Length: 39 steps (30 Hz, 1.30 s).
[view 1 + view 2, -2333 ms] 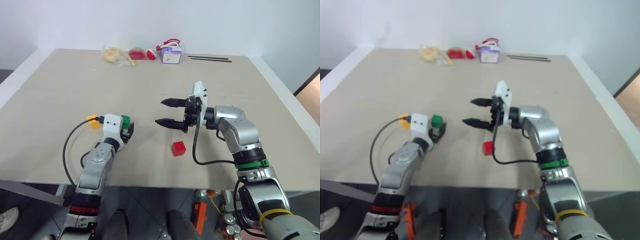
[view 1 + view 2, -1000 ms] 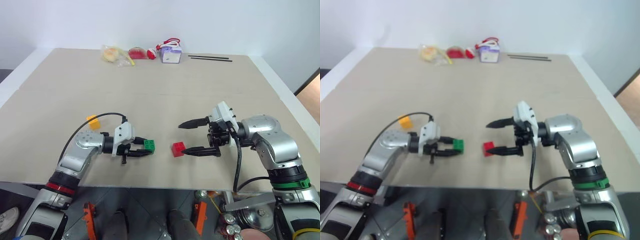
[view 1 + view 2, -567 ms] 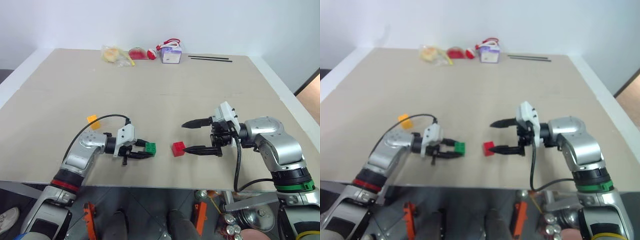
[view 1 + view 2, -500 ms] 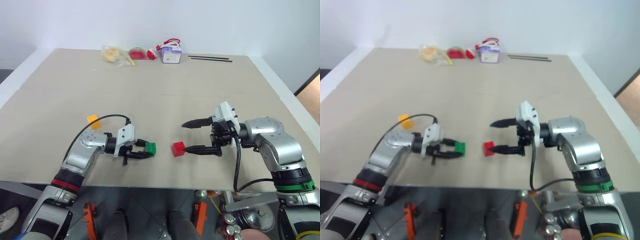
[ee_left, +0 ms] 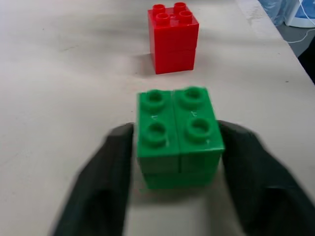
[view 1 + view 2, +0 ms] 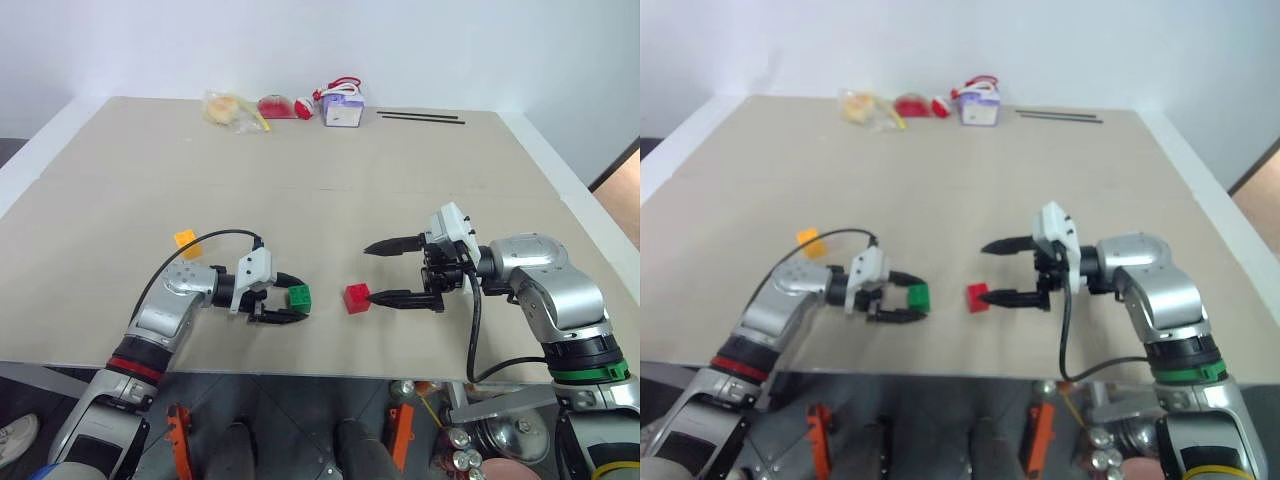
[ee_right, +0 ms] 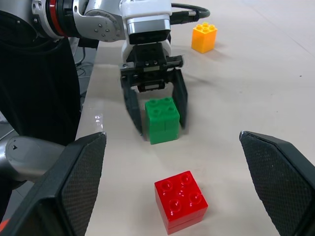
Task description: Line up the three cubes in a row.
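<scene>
Green cube (image 6: pixel 299 295) between open left hand (image 6: pixel 290 302)

Head stereo pair above table (image 6: pixel 330 150); close, opposed wrist views sharing green cube (image 7: pixel 162 119).

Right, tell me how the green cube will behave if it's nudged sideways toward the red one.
The green cube looks like rigid plastic, so it should keep its shape. It sits flat and squat on the table, so it will probably slide, not roll or tip. It seems light; the smooth tabletop may let it overshoot toward the red cube.
</scene>
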### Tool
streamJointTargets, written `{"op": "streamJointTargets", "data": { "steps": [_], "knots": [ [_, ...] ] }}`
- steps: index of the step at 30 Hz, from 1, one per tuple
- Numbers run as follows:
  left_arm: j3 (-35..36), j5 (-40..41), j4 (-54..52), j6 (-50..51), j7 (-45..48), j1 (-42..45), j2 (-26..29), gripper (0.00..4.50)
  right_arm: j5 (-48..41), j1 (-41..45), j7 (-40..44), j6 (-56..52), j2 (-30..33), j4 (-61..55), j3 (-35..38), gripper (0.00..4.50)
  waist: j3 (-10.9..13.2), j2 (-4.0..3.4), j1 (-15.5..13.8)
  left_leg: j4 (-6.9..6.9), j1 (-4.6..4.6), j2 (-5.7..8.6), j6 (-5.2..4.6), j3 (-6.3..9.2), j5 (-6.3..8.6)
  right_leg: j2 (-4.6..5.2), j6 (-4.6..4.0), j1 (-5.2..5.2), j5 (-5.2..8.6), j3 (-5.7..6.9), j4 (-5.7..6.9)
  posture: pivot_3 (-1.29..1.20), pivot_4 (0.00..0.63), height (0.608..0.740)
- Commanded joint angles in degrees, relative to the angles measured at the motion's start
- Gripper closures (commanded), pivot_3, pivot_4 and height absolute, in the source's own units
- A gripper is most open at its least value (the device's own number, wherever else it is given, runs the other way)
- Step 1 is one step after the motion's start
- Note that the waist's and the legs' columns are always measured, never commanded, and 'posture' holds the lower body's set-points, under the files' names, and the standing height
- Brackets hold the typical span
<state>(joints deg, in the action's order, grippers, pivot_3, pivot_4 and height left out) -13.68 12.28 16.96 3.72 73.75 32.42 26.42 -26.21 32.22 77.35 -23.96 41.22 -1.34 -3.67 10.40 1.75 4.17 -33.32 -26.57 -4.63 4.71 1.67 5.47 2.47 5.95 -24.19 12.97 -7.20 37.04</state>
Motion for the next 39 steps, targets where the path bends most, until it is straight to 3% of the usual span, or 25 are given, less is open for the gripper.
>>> {"op": "streamJointTargets", "data": {
  "steps": [1, 7, 11, 13, 17, 24, 30, 39],
  "knots": [
    [1.6, 1.9, -2.2, 0.6, 0.6, 1.0, 0.2, 0.14, -0.9, 0.9, 0.4, 0.5, 0.9, -0.7, 1.6, 0.0, 0.0, 0.0, 0.0, 0.0, 0.0, 0.0, 0.0, 0.0, 0.0, -0.01, 0.0, 0.0, 0.0, 0.0, 0.0, 0.0, 0.15, 0.738],
    [5.1, 6.9, -11.5, 6.9, -2.6, -1.7, 0.3, 0.06, -2.0, 2.1, 1.0, -0.2, 0.6, -0.1, 1.8, 0.0, 0.0, 0.0, 0.0, 0.0, 0.0, -0.01, 0.0, 0.0, 0.0, 0.0, 0.01, 0.0, 0.0, 0.0, 0.01, 0.0, 0.15, 0.738],
    [9.9, 10.9, -22.7, 14.3, -13.6, -5.4, -2.0, 0.06, -4.8, 3.6, 0.2, -2.4, -0.7, -0.4, 2.9, 0.0, 0.0, 0.0, 0.1, 0.0, 0.01, -0.02, 0.0, 0.01, 0.0, -0.01, 0.01, 0.0, 0.01, -0.01, 0.03, 0.0, 0.15, 0.738],
    [13.0, 9.3, -28.1, 15.9, -25.3, -7.9, -6.2, 0.06, -4.7, 5.2, -1.2, -2.1, -2.0, 0.8, 2.8, 0.0, 0.0, 0.0, 0.0, 0.0, 0.01, -0.02, 0.0, 0.04, 0.0, -0.02, 0.02, 0.04, 0.0, 0.01, 0.04, 0.0, 0.15, 0.738],
    [15.9, -2.0, -34.2, 16.4, -50.3, -11.2, -15.8, 0.06, -3.8, 8.9, -3.1, -1.6, -4.8, 4.7, 2.6, 0.0, 0.0, 0.0, 0.0, -0.15, 0.06, -0.01, -0.01, 0.08, -0.01, -0.04, 0.08, 0.17, -0.04, 0.0, 0.03, 0.0, 0.15, 0.738],
    [18.2, -16.8, -34.3, 21.1, -79.4, -10.7, -26.9, 0.06, -0.4, 15.2, -0.4, 1.9, -8.7, 12.6, -0.9, 0.0, 0.0, 0.0, 0.0, -0.22, 0.09, 0.02, -0.02, 0.12, -0.02, -0.07, 0.11, 0.21, -0.13, -0.01, 0.03, 0.0, 0.15, 0.738],
    [20.8, -20.6, -29.2, 23.0, -89.8, -9.1, -29.8, 0.06, 2.3, 19.1, 2.3, 5.5, -10.7, 19.0, -2.7, 0.0, 0.0, 0.0, 0.0, -0.18, 0.08, 0.02, 0.0, 0.2, 0.0, -0.13, 0.14, 0.18, -0.12, 0.0, 0.03, 0.0, 0.15, 0.738],
    [23.3, -17.9, -22.6, 22.9, -91.2, -9.0, -30.9, 0.06, 3.7, 20.6, 3.8, 7.2, -11.9, 21.5, -2.8, 0.0, 0.0, 0.0, 0.0, -0.08, 0.03, 0.03, 0.06, 0.21, 0.03, -0.13, 0.17, 0.12, -0.07, 0.01, 0.03, 0.0, 0.15, 0.738]
  ]
}}
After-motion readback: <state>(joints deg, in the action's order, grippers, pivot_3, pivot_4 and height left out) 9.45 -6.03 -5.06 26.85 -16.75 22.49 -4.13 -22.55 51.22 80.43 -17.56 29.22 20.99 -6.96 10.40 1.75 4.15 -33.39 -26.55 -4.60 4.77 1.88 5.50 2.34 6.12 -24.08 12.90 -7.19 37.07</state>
